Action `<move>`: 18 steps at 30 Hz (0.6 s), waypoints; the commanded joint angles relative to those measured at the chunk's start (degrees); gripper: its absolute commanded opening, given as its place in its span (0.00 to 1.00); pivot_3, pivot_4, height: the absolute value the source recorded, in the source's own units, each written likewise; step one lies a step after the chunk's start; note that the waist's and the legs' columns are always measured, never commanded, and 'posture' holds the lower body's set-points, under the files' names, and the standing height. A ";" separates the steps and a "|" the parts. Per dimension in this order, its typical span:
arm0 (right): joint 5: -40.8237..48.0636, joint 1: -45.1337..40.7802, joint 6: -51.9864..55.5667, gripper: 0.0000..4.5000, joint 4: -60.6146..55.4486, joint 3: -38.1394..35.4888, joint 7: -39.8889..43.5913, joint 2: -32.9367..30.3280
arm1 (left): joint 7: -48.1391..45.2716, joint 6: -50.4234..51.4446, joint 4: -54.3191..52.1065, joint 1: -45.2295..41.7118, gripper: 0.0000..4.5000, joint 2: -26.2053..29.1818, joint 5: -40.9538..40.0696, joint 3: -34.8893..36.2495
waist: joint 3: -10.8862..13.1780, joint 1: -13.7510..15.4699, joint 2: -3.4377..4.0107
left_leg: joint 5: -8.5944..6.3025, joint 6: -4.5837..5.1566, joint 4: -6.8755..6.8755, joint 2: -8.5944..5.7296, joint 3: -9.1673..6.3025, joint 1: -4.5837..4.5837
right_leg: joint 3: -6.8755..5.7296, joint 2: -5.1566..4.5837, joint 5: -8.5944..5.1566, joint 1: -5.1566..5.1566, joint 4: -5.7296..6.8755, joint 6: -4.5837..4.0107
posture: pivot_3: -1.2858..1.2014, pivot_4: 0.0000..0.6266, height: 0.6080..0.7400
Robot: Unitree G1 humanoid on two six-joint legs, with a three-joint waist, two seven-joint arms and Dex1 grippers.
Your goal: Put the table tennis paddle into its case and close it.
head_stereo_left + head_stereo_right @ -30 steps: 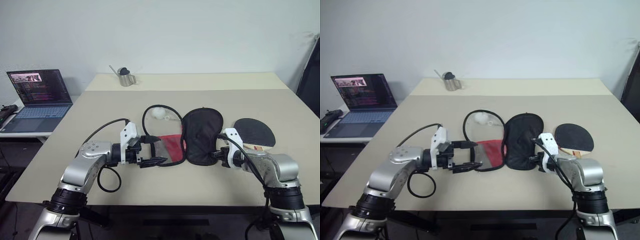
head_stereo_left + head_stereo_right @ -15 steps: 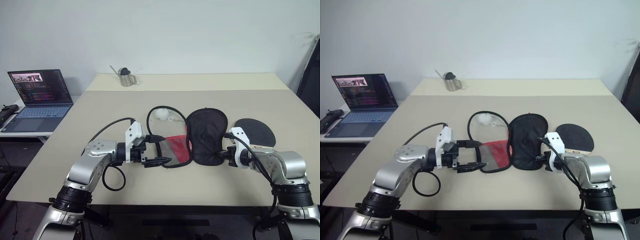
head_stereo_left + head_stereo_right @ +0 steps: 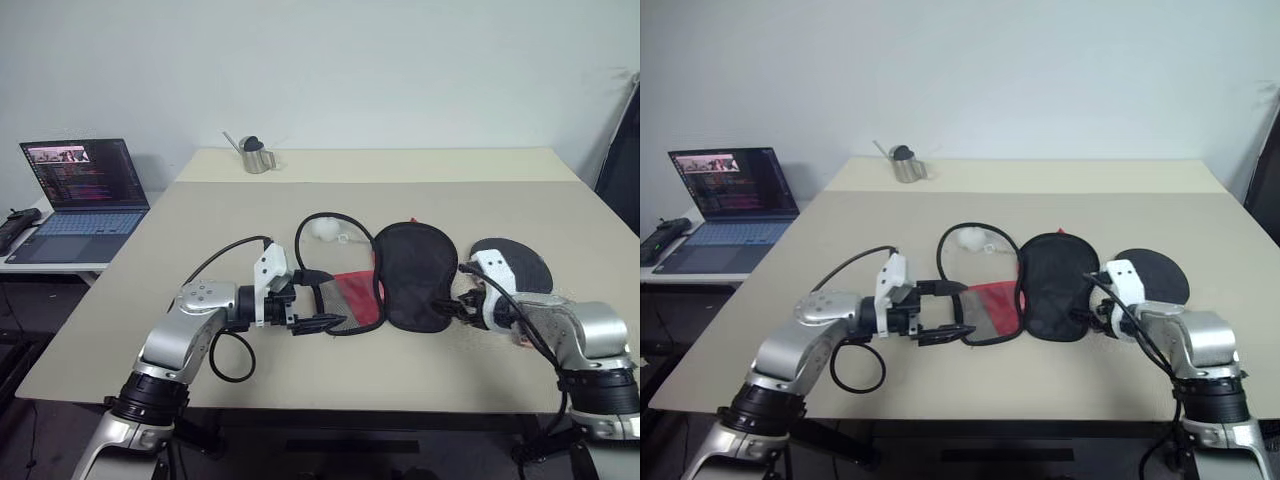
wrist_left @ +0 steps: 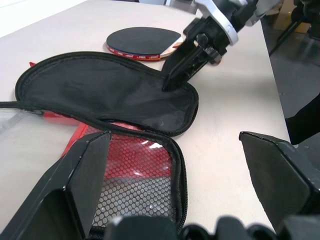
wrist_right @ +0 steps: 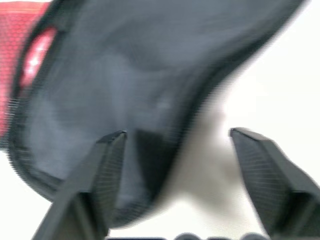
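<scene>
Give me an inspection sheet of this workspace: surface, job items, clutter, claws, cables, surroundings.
Surface: beige table, a second table butted against its far edge.
Job's things: case lies unzipped and spread flat, black flap beside the red mesh half; white fluffy ball at its far end. Table tennis paddle lies flat outside the case, on the robot's right.
Clutter: small metal watering can on the far table.
Claws: left claw open at the mesh half's near edge; right claw open at the black flap's edge, holding nothing.
Cables: black cable looping along the left arm.
Surroundings: open laptop on a side desk; plain wall.
</scene>
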 commanded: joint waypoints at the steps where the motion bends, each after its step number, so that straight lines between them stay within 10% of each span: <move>1: 0.99 -0.11 -3.58 0.80 -3.19 -5.10 1.08 -2.19 | -0.23 -1.03 -0.37 -1.28 1.00 -0.48 0.10 0.28 | 0.00 -0.10 0.00 | 0.00 0.00 -0.01 0.01 0.02 0.00 | 0.01 0.00 0.00 0.00 -0.03 0.00 | 0.52 0.24 1.00; 6: -1.03 2.37 -6.70 0.99 -3.83 -7.41 -1.00 -3.22 | -0.64 -1.50 0.43 -2.39 1.00 -1.38 0.56 -0.08 | 0.00 -0.36 0.00 | 0.00 0.00 -0.04 0.04 0.05 0.01 | 0.01 0.02 0.00 0.00 -0.07 0.00 | 0.52 0.24 1.00; 18: -5.98 9.73 -3.55 0.99 -8.13 -10.69 -12.35 0.11 | -3.50 -3.27 3.17 -6.55 1.00 -3.34 1.19 -1.65 | 0.00 -0.22 -0.01 | 0.00 -0.01 -0.01 0.02 0.07 0.00 | 0.05 0.01 0.00 0.01 -0.05 0.00 | 0.52 0.24 1.00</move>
